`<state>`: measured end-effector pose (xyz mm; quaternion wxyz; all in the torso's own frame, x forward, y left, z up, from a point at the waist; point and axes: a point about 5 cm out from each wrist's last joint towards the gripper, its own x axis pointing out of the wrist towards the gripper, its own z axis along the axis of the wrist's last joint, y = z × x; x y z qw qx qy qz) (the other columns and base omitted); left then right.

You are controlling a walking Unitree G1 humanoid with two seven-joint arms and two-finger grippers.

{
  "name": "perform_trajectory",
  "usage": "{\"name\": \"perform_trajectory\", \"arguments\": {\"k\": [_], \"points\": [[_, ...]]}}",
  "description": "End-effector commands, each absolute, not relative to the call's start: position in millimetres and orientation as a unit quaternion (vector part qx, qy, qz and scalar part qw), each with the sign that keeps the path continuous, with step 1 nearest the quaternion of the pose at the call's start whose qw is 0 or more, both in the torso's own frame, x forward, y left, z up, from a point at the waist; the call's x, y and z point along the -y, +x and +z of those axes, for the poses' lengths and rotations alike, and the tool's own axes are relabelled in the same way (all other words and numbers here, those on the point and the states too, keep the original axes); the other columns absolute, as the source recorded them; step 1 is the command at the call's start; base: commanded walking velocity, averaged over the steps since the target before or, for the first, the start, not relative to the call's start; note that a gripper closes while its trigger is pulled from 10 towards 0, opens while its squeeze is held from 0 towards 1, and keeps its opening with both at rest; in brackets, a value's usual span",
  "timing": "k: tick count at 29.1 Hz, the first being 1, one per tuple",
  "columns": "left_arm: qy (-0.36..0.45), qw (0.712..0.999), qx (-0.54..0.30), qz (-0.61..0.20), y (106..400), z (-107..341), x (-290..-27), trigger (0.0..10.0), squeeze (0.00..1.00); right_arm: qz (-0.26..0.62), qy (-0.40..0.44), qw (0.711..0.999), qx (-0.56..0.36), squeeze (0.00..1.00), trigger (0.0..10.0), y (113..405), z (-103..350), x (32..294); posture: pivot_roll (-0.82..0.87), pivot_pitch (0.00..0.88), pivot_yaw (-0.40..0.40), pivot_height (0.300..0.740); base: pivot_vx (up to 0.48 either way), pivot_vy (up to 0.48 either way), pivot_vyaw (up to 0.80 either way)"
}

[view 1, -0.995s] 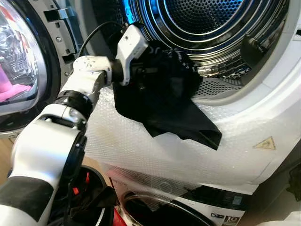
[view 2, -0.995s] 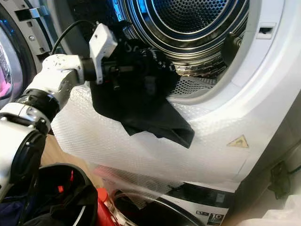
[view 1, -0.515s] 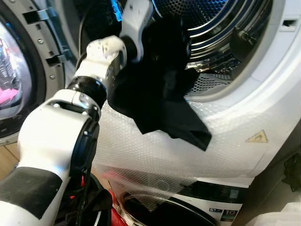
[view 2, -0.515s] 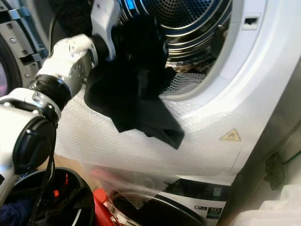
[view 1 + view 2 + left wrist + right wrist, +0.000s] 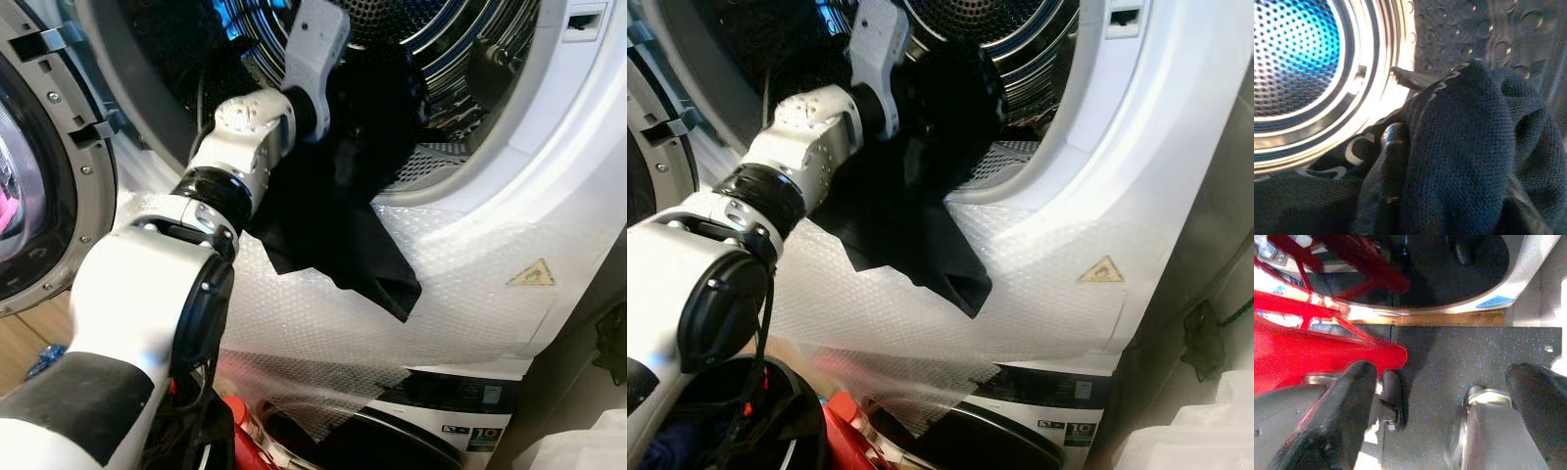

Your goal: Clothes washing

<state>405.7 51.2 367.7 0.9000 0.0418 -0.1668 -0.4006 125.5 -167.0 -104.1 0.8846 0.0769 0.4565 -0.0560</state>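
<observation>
A black garment point(image 5: 343, 225) is draped over the lower rim of the open steel drum point(image 5: 470, 49), and its tail hangs down the bubble-wrapped front point(image 5: 470, 294). My left arm reaches up into the drum mouth. Its left gripper point(image 5: 367, 93) is buried in the cloth and shut on it. The left wrist view has one black finger point(image 5: 1393, 156) pressed into dark knit fabric point(image 5: 1464, 161), with the perforated drum back point(image 5: 1293, 54) beyond. My right gripper point(image 5: 1444, 406) hangs low with its fingers wide apart and nothing between them.
The round door point(image 5: 39, 186) stands open at the left. A second machine's door point(image 5: 362, 441) sits below, and a yellow warning sticker point(image 5: 532, 274) is on the front panel. A dark basket point(image 5: 774, 411) and a red frame point(image 5: 1317, 352) stand on the grey speckled floor point(image 5: 1469, 352).
My left arm has risen and pushed farther into the drum mouth, carrying the upper part of the black garment with it. The head camera has shifted too.
</observation>
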Motion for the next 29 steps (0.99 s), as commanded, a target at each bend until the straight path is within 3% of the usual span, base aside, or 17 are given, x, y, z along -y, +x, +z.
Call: {"name": "perform_trajectory", "arguments": {"k": [1,10,15,19,29], "points": [[0.046,0.896,0.132,-0.421,407.4,352.0,-52.8,10.0,1.00,-0.050,0.079,0.880,-0.465,0.00,10.0,118.9,-106.5,161.8,-0.05,0.000,0.172,0.740,0.000,0.000,0.00],[0.055,0.915,0.140,-0.374,410.9,361.1,-65.0,10.0,1.00,-0.043,0.076,0.881,-0.465,0.00,10.0,121.8,-105.9,160.3,-0.01,0.000,0.162,0.740,0.000,0.000,0.00],[0.080,0.937,0.153,-0.302,412.4,388.6,-82.2,10.0,1.00,-0.033,0.080,0.883,-0.461,0.00,10.0,128.5,-104.3,154.3,0.01,0.000,0.160,0.740,0.000,0.000,0.00],[0.126,0.924,0.163,-0.323,406.6,407.5,-88.9,10.0,1.00,-0.031,0.084,0.885,-0.457,0.00,10.0,136.8,-102.0,151.3,0.02,0.000,0.162,0.740,0.000,0.000,0.00],[0.156,0.900,0.149,-0.379,400.3,414.1,-83.1,10.0,1.00,-0.035,0.085,0.887,-0.453,0.00,10.0,145.1,-99.6,153.6,0.03,0.000,0.161,0.740,0.000,0.000,0.00]]}}
